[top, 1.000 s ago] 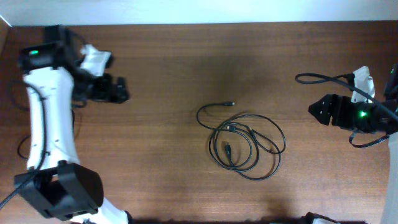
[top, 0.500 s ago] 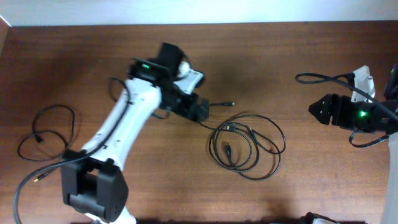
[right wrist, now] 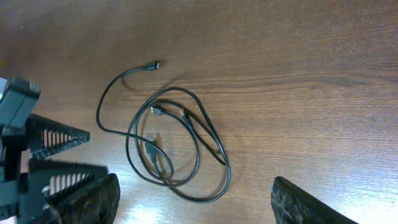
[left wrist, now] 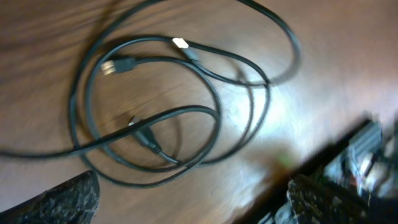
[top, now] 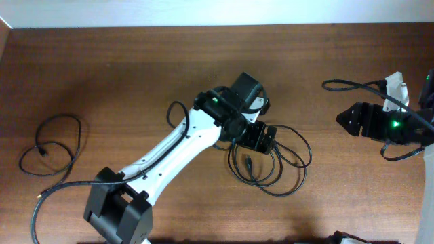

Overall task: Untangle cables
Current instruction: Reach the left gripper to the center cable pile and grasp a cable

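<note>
Tangled cables [top: 274, 165]: lay as several thin black cords in overlapping loops on the table, directly under the left jaws and well out ahead of the right jaws.
Tangle, left wrist view [left wrist: 155, 118]: filled the space above and between the two fingers, with the loops crossing one another in many places.
Tangle, right wrist view [right wrist: 158, 112]: sat ahead of the jaws and toward their left side.
Plug ends: one pale metal tip [left wrist: 180, 43] and one darker plug [left wrist: 111, 67] rested inside the loops, beyond the left jaws. One free end [right wrist: 155, 64] trailed off the far side of the tangle from the right jaws.
Left gripper [top: 264, 137]: hung over the tangle with its jaws spread wide and nothing pinched between them. Could not tell whether the fingertips touched a cord.
Left fingers [left wrist: 62, 199]: showed as dark textured pads at the two lower corners of the wrist view, far apart.
Left arm [top: 176, 146]: white, stretched diagonally across the table toward the tangle.
Right gripper [top: 347, 120]: stood well apart from the tangle near the table's right side, jaws parted and empty.
Right fingers [right wrist: 87, 199]: sat wide apart at the lower edge of the wrist view.
Separate cable [top: 79, 135]: lay in a loose loop far behind the left jaws, well apart from the tangle.
Table [top: 135, 74]: dark brown wood grain under everything.
</note>
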